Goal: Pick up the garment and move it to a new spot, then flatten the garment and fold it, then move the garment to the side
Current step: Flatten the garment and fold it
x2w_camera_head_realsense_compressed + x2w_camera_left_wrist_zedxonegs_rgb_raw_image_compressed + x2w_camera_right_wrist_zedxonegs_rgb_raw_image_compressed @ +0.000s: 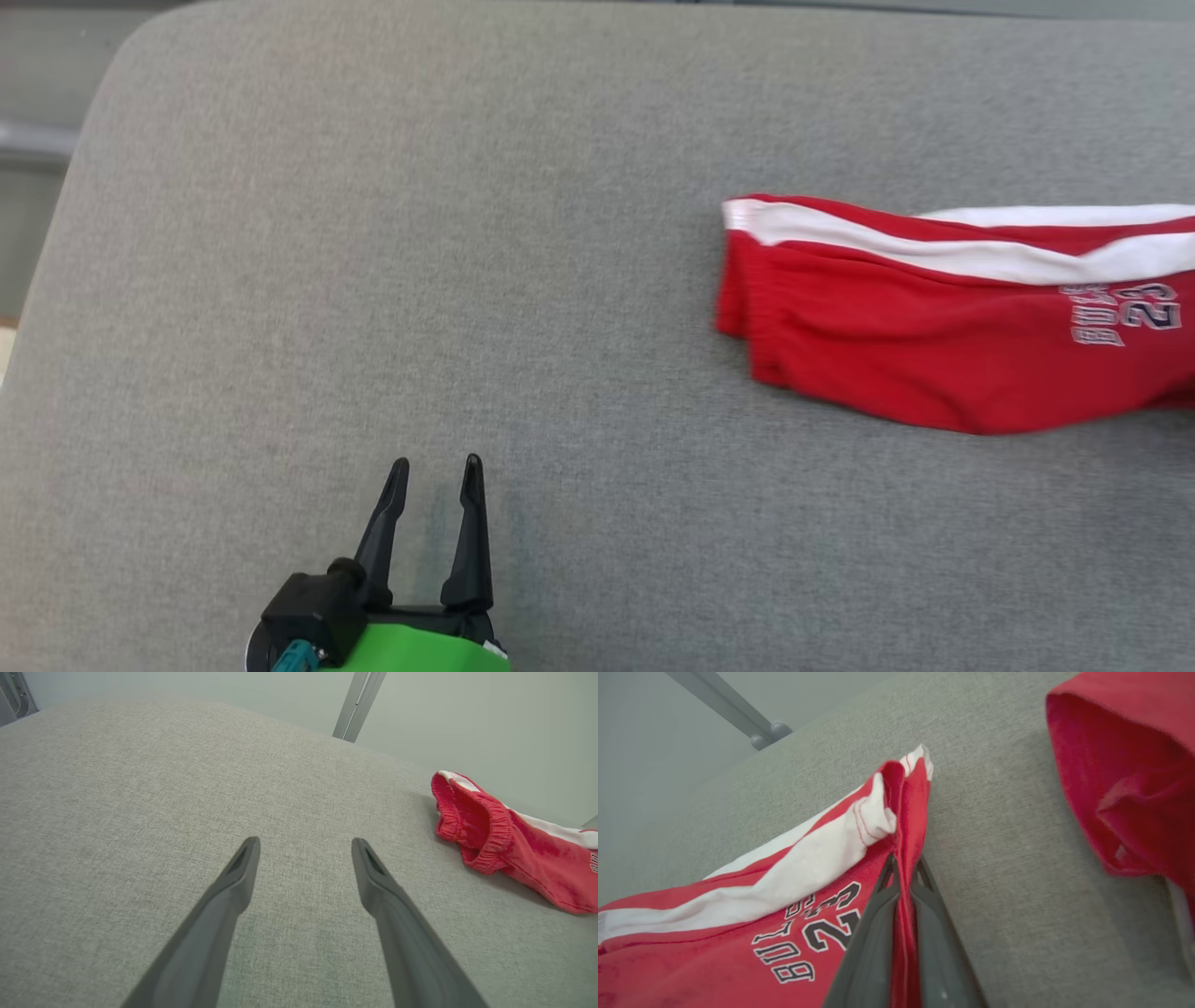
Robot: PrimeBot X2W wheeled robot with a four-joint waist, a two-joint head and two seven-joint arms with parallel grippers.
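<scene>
On the grey fabric surface (373, 233): red garment (934, 345) lies at head view's right, running off the right edge.
Garment look: red w/ white side stripes; "23" + lettering printed near head view's right edge; gathered elastic end points toward the surface's centre.
Left gripper (437, 461): lower left in head view, fingers spread wide, nothing btwn them, over bare grey cloth, well apart from garment.
Left wrist view: elastic end of garment at right, apart from the fingers.
Right gripper (906, 860): jaws pinched tight on a red fold of the garment, just below the white stripe's hem end; cloth runs btwn the two fingers.
Right wrist view, top right: another red fold, blurred; can't tell if lifted or lying.
</scene>
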